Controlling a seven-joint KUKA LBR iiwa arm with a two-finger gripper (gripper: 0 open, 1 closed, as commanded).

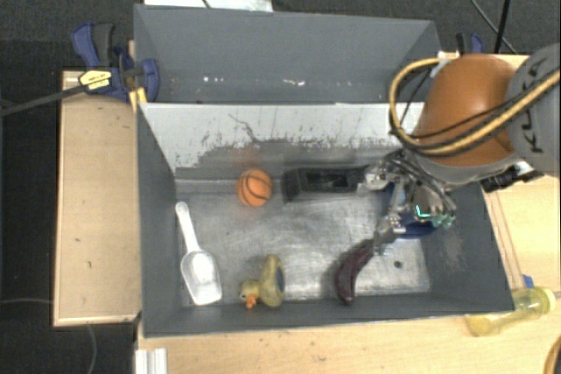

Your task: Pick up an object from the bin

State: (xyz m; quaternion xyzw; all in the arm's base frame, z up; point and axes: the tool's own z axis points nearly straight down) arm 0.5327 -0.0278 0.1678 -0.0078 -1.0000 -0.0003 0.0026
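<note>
Bin [289,57]: grey metal, with at least six loose things lying apart on its floor, none heaped.
Arm [536,96]: reaches in from the right, low over the floor's right part.
Gripper [390,232]: at the upper tip of the aubergine; I cannot tell whether it is clenched or released.
Box [320,181]: black, against the back wall, just left of the gripper.
Aubergine [351,271]: dark purple and curved, on the floor right of centre, near the front; likely the pick.
Scoop [197,267]: white, front left.
Duck [266,283]: yellow, at the front between scoop and aubergine.
Ball [255,187]: orange, by the back wall, left of the box.
Done: the approach, by the look of it.
Left: a sure grip, then the lift; everything rests on the floor.
Writing: none legible on the things; dark letters on the arm are cut off.
</note>
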